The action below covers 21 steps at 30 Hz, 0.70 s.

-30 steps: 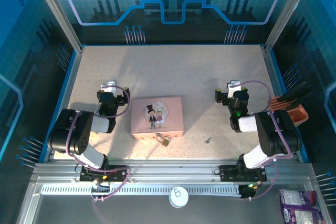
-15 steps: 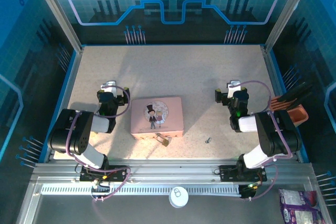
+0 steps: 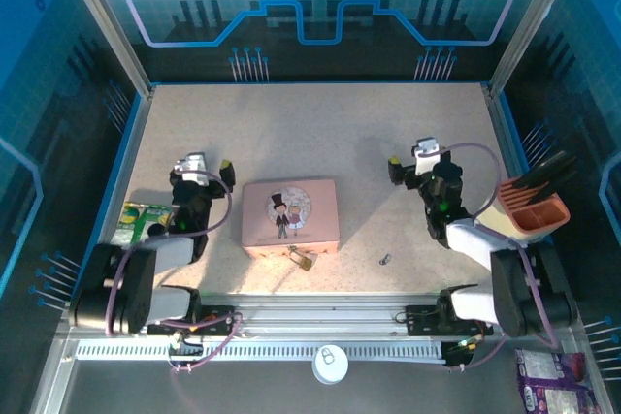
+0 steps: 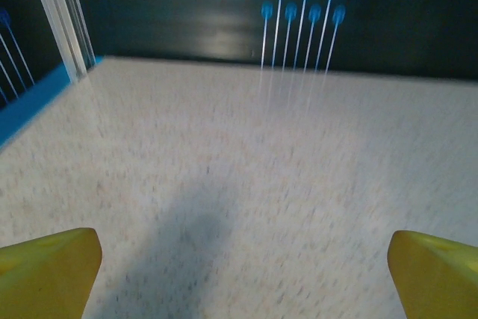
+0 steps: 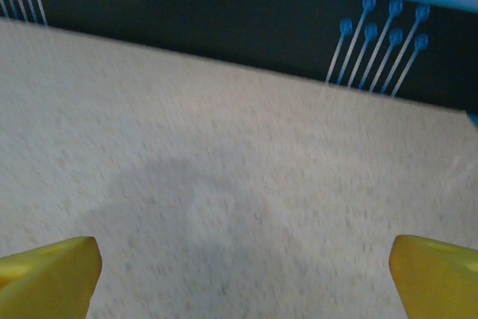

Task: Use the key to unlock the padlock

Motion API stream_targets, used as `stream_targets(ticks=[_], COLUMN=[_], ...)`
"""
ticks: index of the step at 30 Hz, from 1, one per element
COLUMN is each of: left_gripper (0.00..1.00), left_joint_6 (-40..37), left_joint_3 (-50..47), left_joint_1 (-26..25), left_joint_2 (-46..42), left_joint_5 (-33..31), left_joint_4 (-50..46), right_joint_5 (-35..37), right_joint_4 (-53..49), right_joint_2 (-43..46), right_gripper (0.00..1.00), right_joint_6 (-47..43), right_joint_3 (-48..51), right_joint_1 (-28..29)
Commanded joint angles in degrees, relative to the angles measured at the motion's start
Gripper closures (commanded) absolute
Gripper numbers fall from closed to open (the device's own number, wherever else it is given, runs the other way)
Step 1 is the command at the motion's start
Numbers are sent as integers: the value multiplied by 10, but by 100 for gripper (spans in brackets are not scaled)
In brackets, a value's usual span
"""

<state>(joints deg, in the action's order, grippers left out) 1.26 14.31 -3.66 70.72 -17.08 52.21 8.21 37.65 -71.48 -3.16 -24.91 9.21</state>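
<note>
Tiny brass-gold padlock (image 3: 305,260) with a thin silver shackle lies on the speckled table (image 3: 340,133), right at the pink rectangular tin (image 3: 290,212)'s near edge. The small dark grey metal key (image 3: 384,260) sits apart, to its right. Flanking the tin, left gripper (image 3: 202,166) and right gripper (image 3: 412,155) hover, yellow fingers spread wide, both empty.

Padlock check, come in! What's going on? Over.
Open, empty: left gripper, right gripper. Tiny padlock at pink tin's near edge, key apart on its right. Tin crowds padlock.
</note>
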Motion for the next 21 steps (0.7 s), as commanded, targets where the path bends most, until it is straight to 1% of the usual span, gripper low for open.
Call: stream_targets(ticks=[1, 2, 3, 5, 7, 8, 9, 10, 11, 12, 14, 16, 17, 19, 21], left_gripper=[1, 1, 1, 1, 1, 0, 1, 1, 1, 1, 1, 1, 1, 1, 1], left_joint_6=[90, 123, 168, 274, 402, 456, 489, 469, 449, 442, 426, 392, 380, 375, 361], left_joint_3=[54, 73, 98, 156, 219, 236, 238, 223, 208, 193, 180, 198, 216, 266, 300], left_joint_1=[-3, -2, -2, -2, -2, -1, -1, 1, 1, 1, 1, 1, -1, -18, -43], left_joint_2=[-110, -138, -167, -212, -253, -268, -287, -309, -326, -343, -363, -356, -342, -300, -258], left_joint_5=[-39, -47, -58, -94, -137, -153, -148, -107, -63, -17, 61, 132, 150, 156, 181], left_joint_4=[-155, -200, -256, -398, -575, -646, -680, -664, -644, -628, -622, -656, -685, -770, -806], right_joint_5=[-40, -43, -42, -33, -57, -75, -89, -128, -189, -236, -232, -232, -220, -189, -154], right_joint_4=[-126, -158, -209, -307, -396, -432, -465, -483, -486, -501, -575, -659, -694, -748, -776], right_joint_2=[58, 74, 94, 123, 149, 161, 174, 185, 195, 205, 219, 222, 223, 229, 242], right_gripper=[0, 0, 0, 0, 0, 0, 0, 0, 0, 0, 0, 0, 0, 0, 0], right_joint_6=[37, 61, 107, 198, 283, 315, 350, 363, 349, 346, 349, 328, 321, 314, 322], right_joint_3=[-49, -67, -96, -149, -198, -213, -222, -227, -229, -234, -260, -301, -316, -331, -331], right_joint_1=[10, 11, 11, 9, -7, -16, -28, -45, -64, -82, -92, -87, -79, -50, -12])
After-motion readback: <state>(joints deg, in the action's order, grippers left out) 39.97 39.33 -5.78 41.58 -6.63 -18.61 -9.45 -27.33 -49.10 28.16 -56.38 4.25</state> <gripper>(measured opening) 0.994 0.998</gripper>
